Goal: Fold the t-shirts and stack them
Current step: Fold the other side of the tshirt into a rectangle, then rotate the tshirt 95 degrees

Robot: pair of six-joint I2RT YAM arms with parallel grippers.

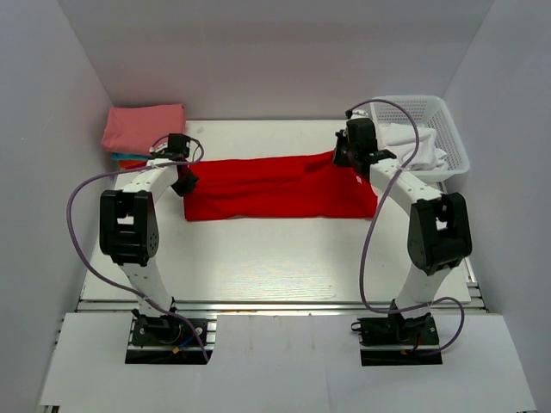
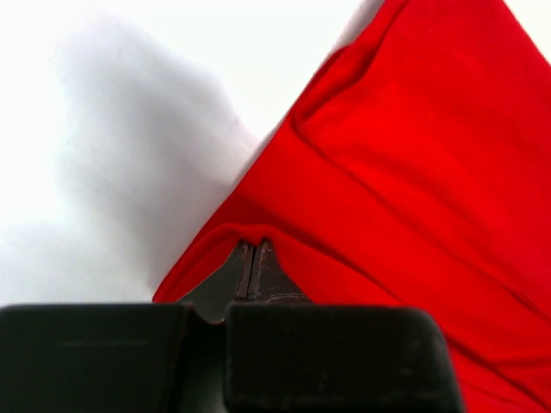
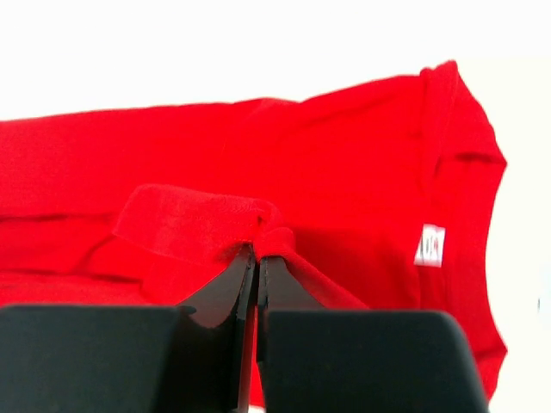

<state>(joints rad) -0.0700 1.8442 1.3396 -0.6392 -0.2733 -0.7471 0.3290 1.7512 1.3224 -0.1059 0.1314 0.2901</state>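
Observation:
A bright red t-shirt [image 1: 275, 188] lies folded lengthwise into a long strip across the middle of the table. My left gripper [image 1: 182, 178] is shut on its left edge [image 2: 250, 234], pinching a fold of red cloth. My right gripper [image 1: 344, 157] is shut on the strip's far right corner [image 3: 258, 245], where a sleeve fold bunches at the fingertips. A small white neck label [image 3: 430, 245] shows near the collar in the right wrist view. A stack of folded t-shirts [image 1: 143, 126], pink on top with teal and orange-red edges below, sits at the back left.
A white plastic basket [image 1: 448, 138] with white cloth inside stands at the back right, close behind my right arm. White walls enclose the table on three sides.

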